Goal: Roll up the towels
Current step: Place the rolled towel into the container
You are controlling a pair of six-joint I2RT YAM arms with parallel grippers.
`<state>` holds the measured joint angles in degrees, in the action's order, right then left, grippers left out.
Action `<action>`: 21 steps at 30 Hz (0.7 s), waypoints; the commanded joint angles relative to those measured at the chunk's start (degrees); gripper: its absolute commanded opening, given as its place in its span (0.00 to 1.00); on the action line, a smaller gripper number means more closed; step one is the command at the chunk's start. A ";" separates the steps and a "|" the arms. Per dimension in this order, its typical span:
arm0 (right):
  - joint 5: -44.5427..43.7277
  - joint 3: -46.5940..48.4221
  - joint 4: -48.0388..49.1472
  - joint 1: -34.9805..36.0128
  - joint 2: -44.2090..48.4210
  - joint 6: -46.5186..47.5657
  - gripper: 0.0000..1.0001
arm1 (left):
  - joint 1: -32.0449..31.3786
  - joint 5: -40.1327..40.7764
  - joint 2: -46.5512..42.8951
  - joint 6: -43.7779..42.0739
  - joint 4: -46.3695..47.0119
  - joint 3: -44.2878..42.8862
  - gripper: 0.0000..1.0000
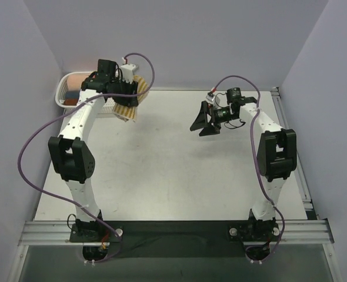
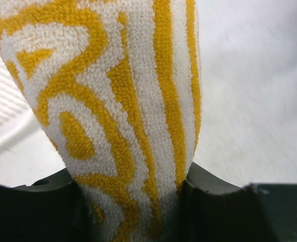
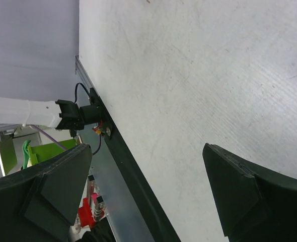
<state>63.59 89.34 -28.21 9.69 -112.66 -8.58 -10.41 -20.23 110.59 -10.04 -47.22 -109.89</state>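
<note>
The yellow-and-white striped towel (image 1: 128,106) is a rolled bundle held above the table's back left corner, beside the basket. In the left wrist view the towel (image 2: 123,101) fills the frame, its side showing yellow loops and stripes, pinched between the two dark fingers (image 2: 224,212). My left gripper (image 1: 125,96) is shut on it. My right gripper (image 1: 204,121) hovers above the table's right middle, open and empty; in the right wrist view (image 3: 148,151) its jaws stand wide apart over bare table.
A white basket (image 1: 60,94) sits in the back left corner with a peach-and-orange roll (image 1: 74,79) and darker rolls inside; its ribbed wall shows in the left wrist view (image 2: 2,106). Grey walls close the back and sides. A metal rail (image 1: 173,229) runs along the near edge.
</note>
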 commanded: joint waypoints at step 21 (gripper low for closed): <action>0.39 -3.73 -4.31 -0.99 1.74 4.54 1.00 | 9.89 18.47 34.69 2.92 23.75 -37.33 0.00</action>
<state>63.61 86.21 -30.44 8.97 -112.66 -5.32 -1.52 -3.40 143.57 -6.85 -30.06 -143.61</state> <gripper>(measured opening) 0.999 0.521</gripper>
